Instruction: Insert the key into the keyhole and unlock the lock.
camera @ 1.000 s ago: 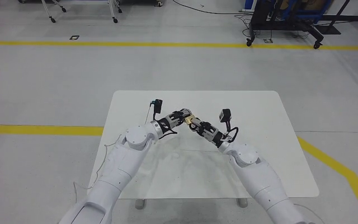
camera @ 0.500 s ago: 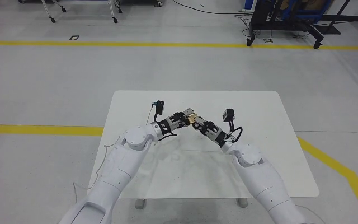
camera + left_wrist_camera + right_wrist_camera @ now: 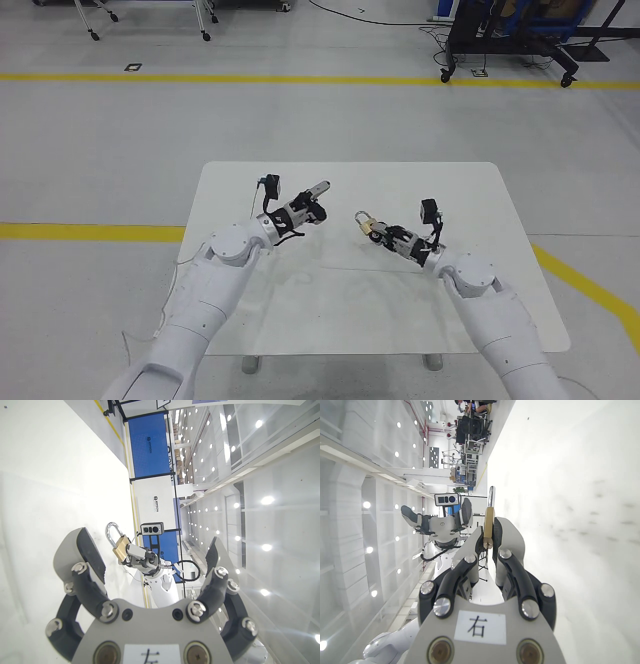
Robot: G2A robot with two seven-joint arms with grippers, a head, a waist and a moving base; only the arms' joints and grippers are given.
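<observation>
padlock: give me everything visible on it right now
The padlock is small, with a squarish brass-coloured body and a shiny silver metal shackle looping out of one end. The right gripper holds it above the white table, its fingers shut on the body's flat faces and the shackle pointing away from the wrist. Nothing else touches it. Whether the shackle is latched, and whether a key sits in the other end, cannot be told.

lock (image 3: 489, 517) partly hidden by right end effector (image 3: 488, 533).
</observation>
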